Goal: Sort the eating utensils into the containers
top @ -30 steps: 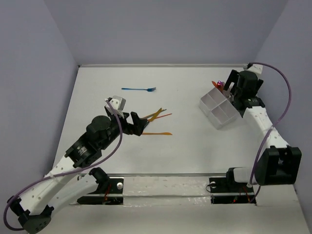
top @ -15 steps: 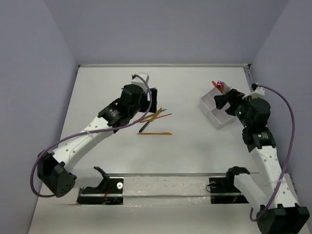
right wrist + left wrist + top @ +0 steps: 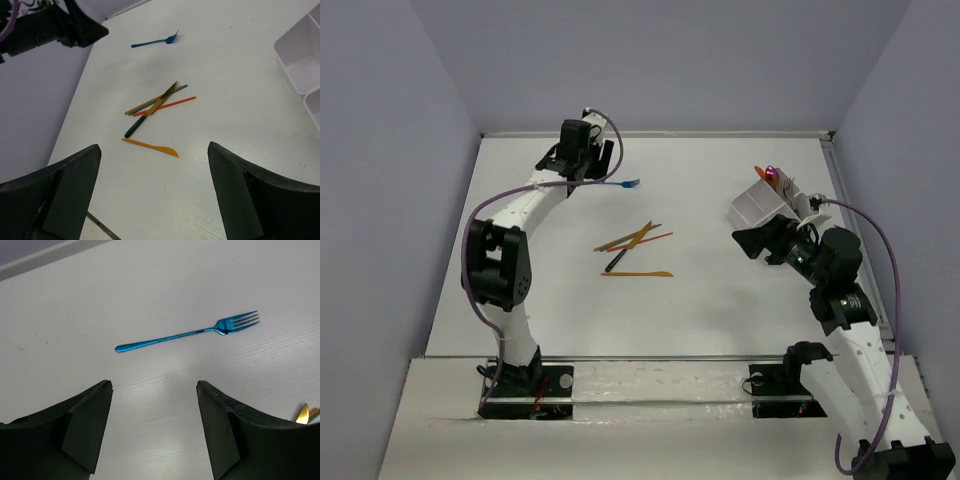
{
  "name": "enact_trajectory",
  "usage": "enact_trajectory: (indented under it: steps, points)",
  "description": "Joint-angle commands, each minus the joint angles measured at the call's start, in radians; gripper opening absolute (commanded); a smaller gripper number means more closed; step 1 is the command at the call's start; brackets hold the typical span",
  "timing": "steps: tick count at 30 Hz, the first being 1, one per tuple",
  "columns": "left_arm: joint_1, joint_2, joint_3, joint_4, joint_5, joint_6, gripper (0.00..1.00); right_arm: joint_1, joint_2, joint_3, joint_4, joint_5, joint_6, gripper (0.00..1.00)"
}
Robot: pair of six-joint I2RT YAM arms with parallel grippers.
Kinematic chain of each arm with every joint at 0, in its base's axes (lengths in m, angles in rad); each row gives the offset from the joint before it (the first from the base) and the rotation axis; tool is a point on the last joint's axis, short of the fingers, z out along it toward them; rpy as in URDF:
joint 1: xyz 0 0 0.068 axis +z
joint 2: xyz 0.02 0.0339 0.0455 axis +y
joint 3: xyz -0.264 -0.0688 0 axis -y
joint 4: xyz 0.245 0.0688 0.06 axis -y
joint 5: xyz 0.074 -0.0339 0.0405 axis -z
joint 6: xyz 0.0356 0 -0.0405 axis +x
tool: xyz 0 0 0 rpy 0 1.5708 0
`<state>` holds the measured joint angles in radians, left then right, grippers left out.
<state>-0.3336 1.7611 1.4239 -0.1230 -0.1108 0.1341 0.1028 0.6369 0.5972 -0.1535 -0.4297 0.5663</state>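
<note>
A blue fork point(image 3: 187, 333) lies alone on the table near the back, just ahead of my left gripper point(image 3: 153, 390). That gripper is open, with nothing between its fingers, and hovers beside the blue fork point(image 3: 623, 183). In the middle, orange, yellow and teal utensils point(image 3: 638, 238) lie crossed with a black-handled knife point(image 3: 616, 262), and an orange knife point(image 3: 150, 147) lies apart in front. My right gripper point(image 3: 154, 150) is open and empty and faces that pile from the right. The white divided container point(image 3: 756, 206) sits behind the right gripper point(image 3: 748, 243), partly hidden, with orange and pink utensils point(image 3: 767, 173) standing in it.
The container's compartments point(image 3: 301, 60) show at the right edge of the right wrist view. The left gripper point(image 3: 75, 25) is seen at that view's top left. Purple walls close the table in at the left, back and right.
My left arm has swung from the pile to the blue fork at the back, and its jaws have narrowed a little. The right arm has pulled away from the container and turned toward the pile.
</note>
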Motion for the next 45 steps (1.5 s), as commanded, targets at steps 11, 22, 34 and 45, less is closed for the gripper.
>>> enact_trajectory:
  steps: [11, 22, 34, 45]
  points:
    - [0.011, 0.481, 0.478, -0.156, 0.168, 0.242, 0.73, 0.054, 0.012, 0.018, 0.036, -0.089, -0.046, 0.93]
    - [0.021, 0.617, 0.610, -0.205, 0.169, 0.288, 0.68, 0.063, 0.041, 0.010, 0.054, -0.096, -0.032, 0.92]
    - [0.039, 0.650, 0.558, -0.218, 0.230, 0.265, 0.52, 0.063, 0.040, 0.032, 0.042, -0.052, -0.045, 0.92]
    - [0.039, 0.640, 0.535, -0.240, 0.287, 0.234, 0.15, 0.063, 0.041, 0.045, 0.040, -0.061, -0.043, 0.92]
